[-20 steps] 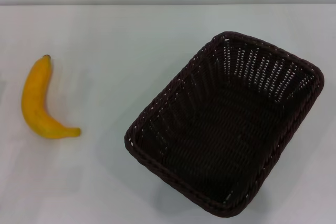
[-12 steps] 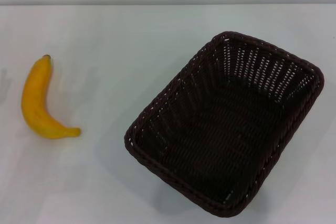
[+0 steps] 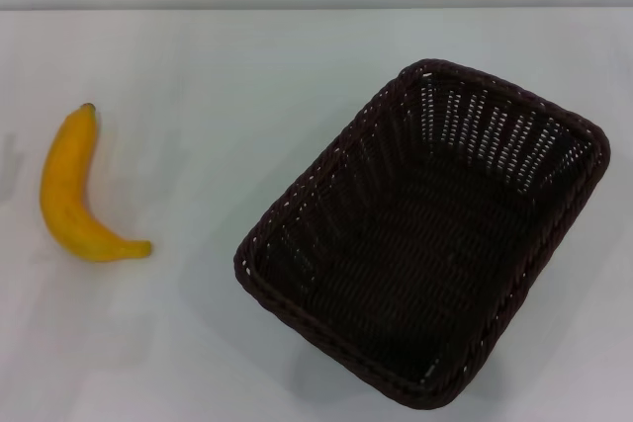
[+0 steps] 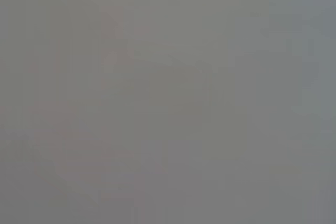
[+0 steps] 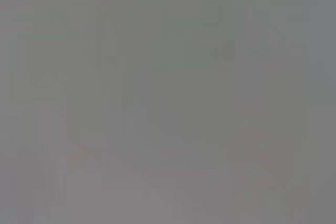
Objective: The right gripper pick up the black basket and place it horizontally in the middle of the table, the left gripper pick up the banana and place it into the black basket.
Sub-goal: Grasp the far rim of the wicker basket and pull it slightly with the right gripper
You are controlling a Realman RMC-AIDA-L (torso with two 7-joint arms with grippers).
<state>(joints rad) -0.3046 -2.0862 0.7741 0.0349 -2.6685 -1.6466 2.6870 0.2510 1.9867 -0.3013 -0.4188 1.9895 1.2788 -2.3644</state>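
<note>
The black basket [image 3: 427, 229] is a large dark woven wicker basket. It stands empty on the white table [image 3: 218, 86] at the right, turned at an angle, with one corner near the front edge of the head view. The banana [image 3: 71, 195] is yellow-orange with a dark tip. It lies at the left of the table, well apart from the basket. Neither gripper shows in the head view. Both wrist views show only a plain grey field with no object or finger.
A bare stretch of white tabletop lies between the banana and the basket and behind both. The table's far edge [image 3: 316, 9] runs along the top of the head view, with a pale wall behind it.
A faint shadow at the far left edge of the table has shifted slightly. The banana and the basket have not moved.
</note>
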